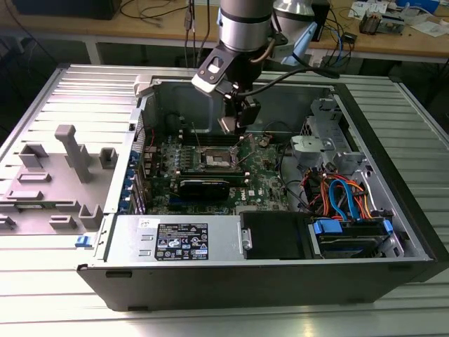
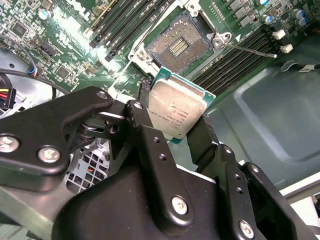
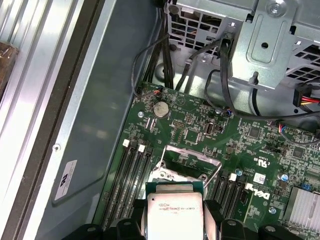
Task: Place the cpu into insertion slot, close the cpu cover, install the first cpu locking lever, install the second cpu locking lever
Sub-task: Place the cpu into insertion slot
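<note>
Black desktop computer case (image 1: 231, 281) lies open on its side on the ribbed grey metal tabletop (image 1: 84, 84). Inside it is a green motherboard (image 1: 263, 184), with a black labelled power-supply box (image 1: 182, 240) at lower centre of the exterior view. At lower right sits a drive bay with blue and orange cables (image 1: 340, 196).

Black two-finger gripper (image 1: 237, 128) hangs at upper centre of the exterior view, over the far part of the board. It is clenched on the cpu (image 2: 176, 106), a flat square chip with a dull silver top and green edging, pinched by two opposite edges. The cpu is held in the air above the board, tilted, not seated. The chip is seen between the fingers (image 3: 135, 222) in both wrist views (image 3: 175, 212).

Insertion slot (image 2: 179, 45), a square dark socket with a silvery rim, is bare with its contact field exposed; in the exterior view it sits at mid-frame (image 1: 214, 161), just beside and below the gripper. Thin silvery cpu cover frame (image 3: 195, 155) looks lifted off the slot, just beyond the chip. A thin metal lever rod (image 2: 250, 50) sticks out sideways from the socket.

Long black memory slots (image 2: 125, 25) flank the socket. A round silver coin battery (image 3: 160, 109) and loose black cables (image 3: 150, 55) are near the board edge. A grey perforated metal drive cage (image 3: 270, 45) stands past them. A grey plastic fixture with an upright post (image 1: 69, 151) sits on the tabletop at the exterior view's left, well apart from the case.
</note>
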`<state>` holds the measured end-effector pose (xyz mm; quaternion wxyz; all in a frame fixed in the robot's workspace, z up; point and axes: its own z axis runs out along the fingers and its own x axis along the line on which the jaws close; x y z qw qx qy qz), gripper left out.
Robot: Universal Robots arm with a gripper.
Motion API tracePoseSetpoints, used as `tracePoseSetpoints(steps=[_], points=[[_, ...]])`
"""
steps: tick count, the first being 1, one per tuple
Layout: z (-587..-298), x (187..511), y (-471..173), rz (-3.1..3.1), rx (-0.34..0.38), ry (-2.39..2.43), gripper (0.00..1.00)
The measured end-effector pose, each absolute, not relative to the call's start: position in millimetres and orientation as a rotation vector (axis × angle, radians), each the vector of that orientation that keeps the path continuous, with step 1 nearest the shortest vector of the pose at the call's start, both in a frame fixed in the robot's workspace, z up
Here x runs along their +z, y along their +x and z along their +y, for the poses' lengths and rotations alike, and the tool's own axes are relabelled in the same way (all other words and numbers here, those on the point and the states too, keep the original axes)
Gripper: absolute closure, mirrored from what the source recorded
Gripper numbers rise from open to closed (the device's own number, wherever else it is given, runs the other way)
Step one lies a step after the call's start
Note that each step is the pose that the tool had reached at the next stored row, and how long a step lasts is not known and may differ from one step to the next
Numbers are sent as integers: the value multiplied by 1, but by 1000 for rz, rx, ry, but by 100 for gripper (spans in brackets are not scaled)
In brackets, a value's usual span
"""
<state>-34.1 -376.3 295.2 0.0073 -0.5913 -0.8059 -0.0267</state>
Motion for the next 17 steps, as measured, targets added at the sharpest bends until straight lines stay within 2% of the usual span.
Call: tracePoseSetpoints(steps=[17], points=[[-376,278,-37,-2302,-66,-2104,45]])
